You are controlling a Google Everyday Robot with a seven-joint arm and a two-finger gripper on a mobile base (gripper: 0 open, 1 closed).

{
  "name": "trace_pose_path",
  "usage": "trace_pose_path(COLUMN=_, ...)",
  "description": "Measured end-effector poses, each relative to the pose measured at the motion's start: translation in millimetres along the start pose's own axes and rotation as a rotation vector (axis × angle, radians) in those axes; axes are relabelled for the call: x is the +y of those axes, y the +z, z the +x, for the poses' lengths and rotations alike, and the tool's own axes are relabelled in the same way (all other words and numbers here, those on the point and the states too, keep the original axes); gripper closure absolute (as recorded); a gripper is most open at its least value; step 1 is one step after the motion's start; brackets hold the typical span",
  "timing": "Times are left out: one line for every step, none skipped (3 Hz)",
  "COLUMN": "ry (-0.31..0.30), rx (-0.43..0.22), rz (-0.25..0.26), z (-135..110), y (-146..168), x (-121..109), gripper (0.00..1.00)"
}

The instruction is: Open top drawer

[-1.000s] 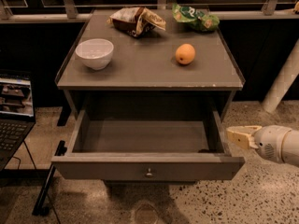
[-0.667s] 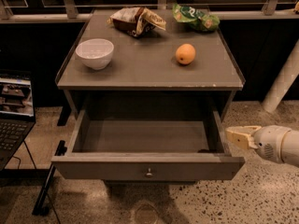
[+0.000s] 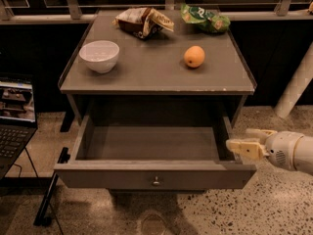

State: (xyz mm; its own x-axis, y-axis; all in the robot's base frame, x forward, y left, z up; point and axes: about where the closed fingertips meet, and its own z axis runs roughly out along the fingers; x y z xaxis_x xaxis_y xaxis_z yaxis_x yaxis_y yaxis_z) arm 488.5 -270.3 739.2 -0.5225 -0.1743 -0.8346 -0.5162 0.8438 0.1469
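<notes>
Pincer (image 3: 242,146), cream-coloured, on a white arm coming in from the right edge; it hovers just beside the right front corner of the top drawer (image 3: 151,176), tips pointing left twd the drawer's right side wall, approx level w/ its rim; spread wide; nothing seen in its grip.

Counts: 1 drawer in sight, 1 knob (image 3: 156,181), 1 bowl (image 3: 99,56), 1 orange fruit (image 3: 194,56), 2 snack bags, 1 laptop (image 3: 14,116).

Top drawer stands wide open, drawn out twd the camera from under the bench (image 3: 156,80); flat grey front w/ the small round metal knob at centre; inside, only its bare grey floor shows. Relative to the pincer, the drawer lies to the left, its front panel slightly lower and nearer the camera.

Above the drawer, on the bench top: white bowl at left, contents can't tell; orange fruit right of centre; brown-and-white bag (image 3: 144,21) at back centre-left; green bag (image 3: 205,18) at back right, the two apart.

Left of the drawer, well apart: open laptop, screen lit; under the drawer, speckled floor (image 3: 274,204).
</notes>
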Motion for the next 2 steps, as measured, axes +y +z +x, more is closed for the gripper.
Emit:
trace_pose_path(ry=0.000, rx=0.000, rz=0.000, z=0.0, y=0.0, x=0.0, gripper=0.00)
trace_pose_path(ry=0.000, rx=0.000, rz=0.000, z=0.0, y=0.0, x=0.0, gripper=0.00)
